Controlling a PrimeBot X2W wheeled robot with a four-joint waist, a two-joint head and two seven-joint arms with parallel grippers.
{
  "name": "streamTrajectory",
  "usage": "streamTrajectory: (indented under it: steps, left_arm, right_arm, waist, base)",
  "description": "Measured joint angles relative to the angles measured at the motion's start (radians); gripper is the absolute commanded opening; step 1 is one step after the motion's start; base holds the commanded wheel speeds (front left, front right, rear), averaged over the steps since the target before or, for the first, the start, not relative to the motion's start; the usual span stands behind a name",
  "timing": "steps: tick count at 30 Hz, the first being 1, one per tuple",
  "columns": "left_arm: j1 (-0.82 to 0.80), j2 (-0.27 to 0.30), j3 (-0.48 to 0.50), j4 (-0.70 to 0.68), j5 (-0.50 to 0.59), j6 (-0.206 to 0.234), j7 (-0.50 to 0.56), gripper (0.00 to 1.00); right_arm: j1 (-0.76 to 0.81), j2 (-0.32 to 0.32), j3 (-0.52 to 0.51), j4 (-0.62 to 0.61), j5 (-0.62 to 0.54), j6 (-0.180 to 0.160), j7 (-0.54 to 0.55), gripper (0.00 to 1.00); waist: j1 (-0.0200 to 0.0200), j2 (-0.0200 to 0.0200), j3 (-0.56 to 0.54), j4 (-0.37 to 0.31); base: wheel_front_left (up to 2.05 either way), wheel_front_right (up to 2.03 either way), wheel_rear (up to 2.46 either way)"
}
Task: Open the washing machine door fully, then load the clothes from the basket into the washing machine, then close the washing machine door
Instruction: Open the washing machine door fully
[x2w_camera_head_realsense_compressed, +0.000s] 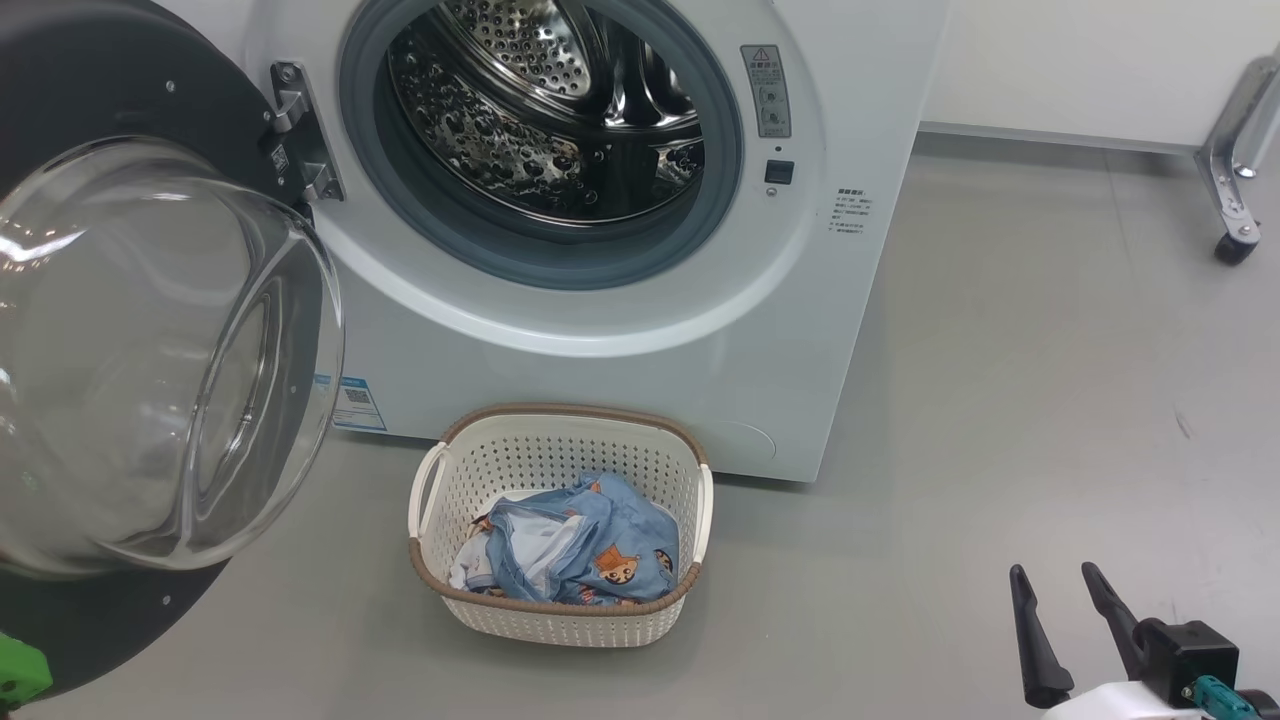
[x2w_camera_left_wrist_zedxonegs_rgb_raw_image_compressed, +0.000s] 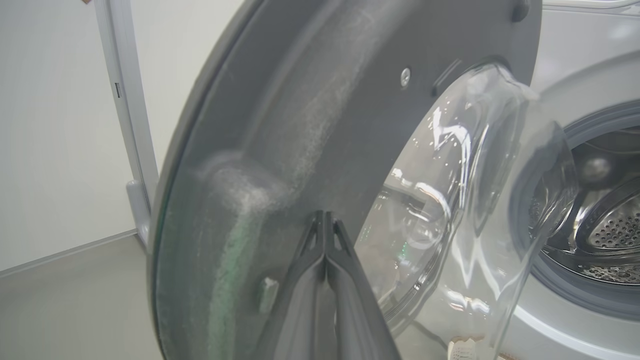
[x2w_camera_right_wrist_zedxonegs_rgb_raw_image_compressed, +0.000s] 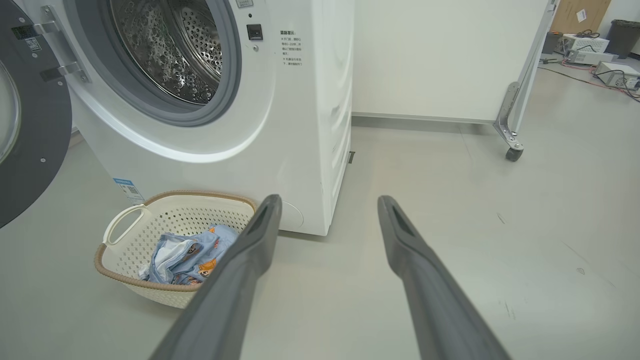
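The washing machine (x2w_camera_head_realsense_compressed: 640, 330) (x2w_camera_right_wrist_zedxonegs_rgb_raw_image_compressed: 300, 125) stands with its steel drum (x2w_camera_head_realsense_compressed: 545, 110) exposed. Its door (x2w_camera_head_realsense_compressed: 140, 360) (x2w_camera_left_wrist_zedxonegs_rgb_raw_image_compressed: 320, 125) (x2w_camera_right_wrist_zedxonegs_rgb_raw_image_compressed: 25, 115) hangs swung out to the left, glass dome facing me. My left gripper (x2w_camera_left_wrist_zedxonegs_rgb_raw_image_compressed: 326, 216) is shut with nothing in it, its tips against the dark inner rim of the door. The basket (x2w_camera_head_realsense_compressed: 560, 625) (x2w_camera_right_wrist_zedxonegs_rgb_raw_image_compressed: 165, 292) sits on the floor before the machine and holds the clothes (x2w_camera_head_realsense_compressed: 585, 545) (x2w_camera_right_wrist_zedxonegs_rgb_raw_image_compressed: 187, 255), a light blue bundle. My right gripper (x2w_camera_head_realsense_compressed: 1055, 575) (x2w_camera_right_wrist_zedxonegs_rgb_raw_image_compressed: 327, 200) is open, empty, right of the basket above bare floor.
A metal frame leg on a castor (x2w_camera_head_realsense_compressed: 1235, 245) (x2w_camera_right_wrist_zedxonegs_rgb_raw_image_compressed: 512, 150) stands at the back right by the white wall. Open grey floor (x2w_camera_head_realsense_compressed: 1050, 400) lies right of the machine. Boxes and a bin (x2w_camera_right_wrist_zedxonegs_rgb_raw_image_compressed: 622, 35) sit far right. A white upright post (x2w_camera_left_wrist_zedxonegs_rgb_raw_image_compressed: 127, 100) stands left of the door.
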Motion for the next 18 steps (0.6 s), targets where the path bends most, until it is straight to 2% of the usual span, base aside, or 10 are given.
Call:
streamTrajectory:
  steps: [7, 18]
  left_arm:
    - [-0.033, 0.032, 0.015, 0.083, 0.014, 0.0, 0.0, 0.0]
    - [-0.074, 0.023, 0.031, 0.096, -0.006, 0.003, -0.021, 0.0]
  right_arm:
    - [0.0, 0.002, -0.009, 0.002, 0.0, 0.005, 0.0, 1.0]
    - [0.0, 0.004, -0.023, 0.001, 0.0, 0.005, 0.0, 1.0]
  waist:
    - [0.0, 0.0, -0.003, -0.02]
    - [0.0, 0.0, -0.003, -0.031]
  base:
    - [0.0, 0.0, 0.0]
    - [0.0, 0.0, 0.0]
